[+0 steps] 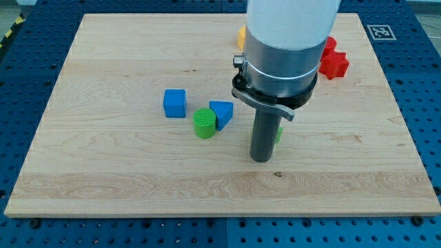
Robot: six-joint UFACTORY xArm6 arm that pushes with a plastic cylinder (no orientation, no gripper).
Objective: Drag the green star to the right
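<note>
My tip point(260, 159) rests on the wooden board point(103, 165) right of the middle. A sliver of green point(279, 132) shows just right of the rod, behind it; this is the green star, mostly hidden by the rod, so its shape cannot be made out. The tip stands just left of and in front of that green piece, seemingly touching it.
A green cylinder point(204, 123) touches a blue triangular block point(222, 114) left of the rod. A blue cube point(175, 102) lies further left. Red blocks point(333, 60) lie at the view's top right. An orange block point(241, 36) peeks out behind the arm.
</note>
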